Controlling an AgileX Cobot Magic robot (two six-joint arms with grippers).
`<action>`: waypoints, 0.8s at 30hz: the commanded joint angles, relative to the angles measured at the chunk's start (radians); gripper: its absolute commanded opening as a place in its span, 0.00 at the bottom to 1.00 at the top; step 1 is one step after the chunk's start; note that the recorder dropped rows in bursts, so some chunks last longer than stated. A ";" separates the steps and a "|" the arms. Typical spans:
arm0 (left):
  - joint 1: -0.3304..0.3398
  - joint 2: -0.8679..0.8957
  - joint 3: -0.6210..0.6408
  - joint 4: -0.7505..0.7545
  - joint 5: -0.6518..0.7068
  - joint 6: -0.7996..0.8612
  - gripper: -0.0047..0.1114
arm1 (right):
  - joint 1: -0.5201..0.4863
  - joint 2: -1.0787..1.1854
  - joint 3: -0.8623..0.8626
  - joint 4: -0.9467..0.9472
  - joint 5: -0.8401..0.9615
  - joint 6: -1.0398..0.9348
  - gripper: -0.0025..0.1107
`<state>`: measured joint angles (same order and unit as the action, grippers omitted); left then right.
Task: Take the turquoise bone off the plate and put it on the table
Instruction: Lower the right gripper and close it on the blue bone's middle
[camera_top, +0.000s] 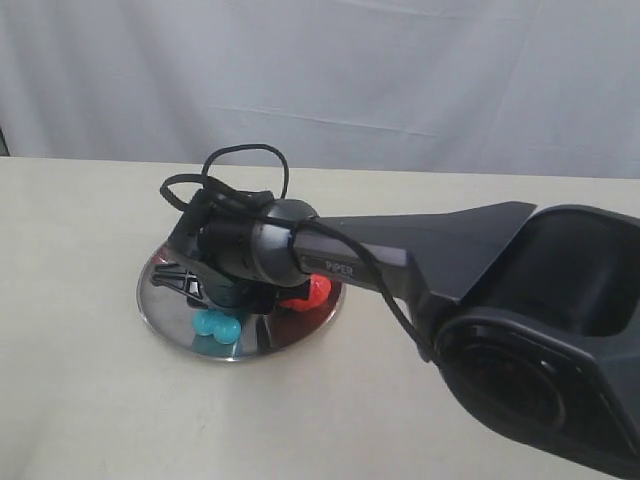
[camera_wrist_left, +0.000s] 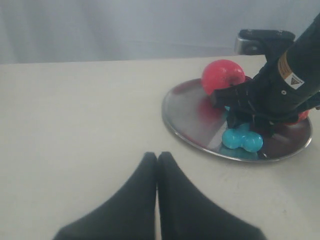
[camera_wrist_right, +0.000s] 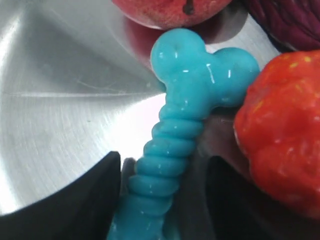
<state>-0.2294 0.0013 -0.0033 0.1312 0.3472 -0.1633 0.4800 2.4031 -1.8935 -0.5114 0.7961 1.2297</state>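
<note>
The turquoise bone (camera_wrist_right: 185, 130) lies flat on the plate (camera_wrist_right: 60, 100), one knobbed end pressed between two red fruits. My right gripper (camera_wrist_right: 165, 195) is down over the plate, open, its fingers on either side of the ribbed shaft with a thin gap on each side. From the exterior view the bone's other knob (camera_top: 217, 325) shows below the right gripper (camera_top: 222, 300), near the plate's (camera_top: 165, 305) front rim. My left gripper (camera_wrist_left: 157, 160) hangs shut and empty over the table (camera_wrist_left: 75, 125), well short of the plate (camera_wrist_left: 185, 112) and the bone (camera_wrist_left: 242, 140).
A red apple (camera_wrist_left: 223, 75) sits at the back of the plate. An orange-red strawberry (camera_wrist_right: 280, 130) touches the bone's knob. A dark purple fruit (camera_wrist_right: 295, 20) lies just beyond the strawberry. Bare table (camera_top: 80, 380) surrounds the plate, and a white curtain hangs behind.
</note>
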 joint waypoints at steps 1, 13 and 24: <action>-0.003 -0.001 0.003 0.000 -0.001 -0.002 0.04 | -0.001 0.012 -0.006 -0.014 -0.016 0.014 0.47; -0.003 -0.001 0.003 0.000 -0.001 0.000 0.04 | -0.001 0.018 -0.006 -0.014 -0.020 0.014 0.42; -0.003 -0.001 0.003 0.000 -0.001 -0.001 0.04 | -0.001 0.020 -0.006 -0.014 -0.020 0.015 0.02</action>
<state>-0.2294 0.0013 -0.0033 0.1312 0.3472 -0.1633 0.4800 2.4165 -1.8973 -0.5153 0.7694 1.2458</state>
